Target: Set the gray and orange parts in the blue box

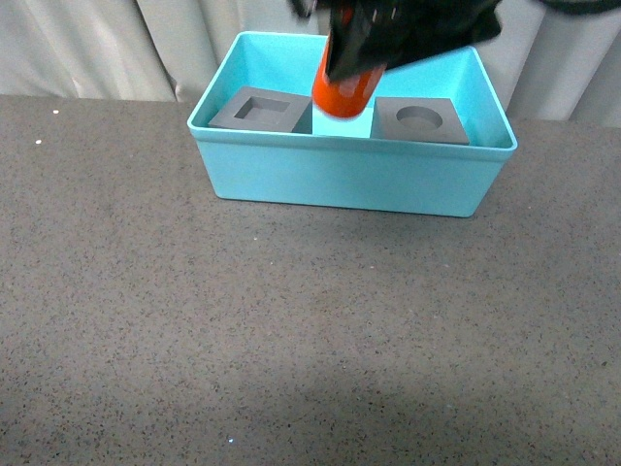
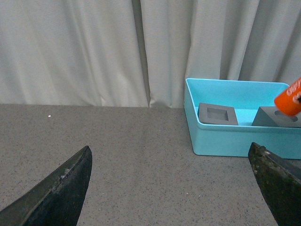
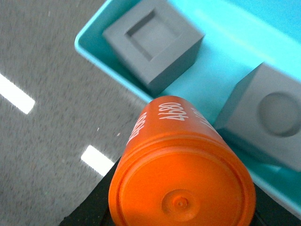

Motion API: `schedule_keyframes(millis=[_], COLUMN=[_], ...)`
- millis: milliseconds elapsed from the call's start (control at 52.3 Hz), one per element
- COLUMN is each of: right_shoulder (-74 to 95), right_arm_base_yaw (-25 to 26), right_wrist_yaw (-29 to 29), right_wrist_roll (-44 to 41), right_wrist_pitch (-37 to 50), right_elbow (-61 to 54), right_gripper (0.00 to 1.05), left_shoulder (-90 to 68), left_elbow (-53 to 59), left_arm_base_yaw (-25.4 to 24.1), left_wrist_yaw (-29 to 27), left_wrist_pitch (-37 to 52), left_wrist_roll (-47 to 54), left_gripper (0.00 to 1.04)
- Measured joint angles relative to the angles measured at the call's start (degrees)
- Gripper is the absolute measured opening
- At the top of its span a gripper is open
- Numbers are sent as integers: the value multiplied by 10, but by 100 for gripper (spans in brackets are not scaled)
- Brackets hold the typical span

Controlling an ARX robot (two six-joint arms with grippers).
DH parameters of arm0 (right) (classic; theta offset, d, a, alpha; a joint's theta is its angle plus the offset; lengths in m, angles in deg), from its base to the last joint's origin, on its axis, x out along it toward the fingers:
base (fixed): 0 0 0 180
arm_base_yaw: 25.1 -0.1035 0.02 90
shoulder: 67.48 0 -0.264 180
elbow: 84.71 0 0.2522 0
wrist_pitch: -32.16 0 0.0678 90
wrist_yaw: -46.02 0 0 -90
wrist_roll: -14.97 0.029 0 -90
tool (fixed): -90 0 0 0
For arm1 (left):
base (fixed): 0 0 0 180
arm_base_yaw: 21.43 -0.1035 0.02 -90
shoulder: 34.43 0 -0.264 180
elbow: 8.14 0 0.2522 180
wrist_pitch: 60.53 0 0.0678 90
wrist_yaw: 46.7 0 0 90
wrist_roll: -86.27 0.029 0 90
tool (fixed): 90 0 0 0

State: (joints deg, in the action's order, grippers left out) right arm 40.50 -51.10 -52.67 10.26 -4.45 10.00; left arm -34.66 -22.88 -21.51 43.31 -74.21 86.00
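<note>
Front cam: high, central, tilted down across the table (image 1: 291, 340) toward its far edge. Mid range, with the blue box (image 1: 349, 180) at far-edge centre and the curtain (image 1: 78, 49) behind. Left wrist cam: low, but clear of the tabletop, well back from the box, facing level toward the far edge and curtain; left gripper (image 2: 169, 147), jaws wide apart, frames the foreground. Right wrist cam: very close, looking steeply down past the orange cylinder (image 3: 183, 188) onto the box rim and interior. Overlap: all three catch the box, cylinder, square-recess cube (image 1: 260, 109) and round-recess cube (image 1: 420, 120). Front and left wrist also share the curtain and tabletop.
</note>
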Motion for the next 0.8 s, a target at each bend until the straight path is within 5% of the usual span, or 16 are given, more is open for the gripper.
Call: schedule_keyframes(millis=[803], right_shoulder=[322], right_arm_base_yaw=[38], right_wrist_yaw=[1], right_wrist_roll=[26], right_wrist_pitch=[-199], right_elbow=[409], right_gripper=[43], left_shoulder=[0], left_elbow=[0], left_arm_base_yaw=[0], left_wrist_yaw=[0], left_wrist_pitch=[0], left_wrist_roll=[0], left_gripper=[98])
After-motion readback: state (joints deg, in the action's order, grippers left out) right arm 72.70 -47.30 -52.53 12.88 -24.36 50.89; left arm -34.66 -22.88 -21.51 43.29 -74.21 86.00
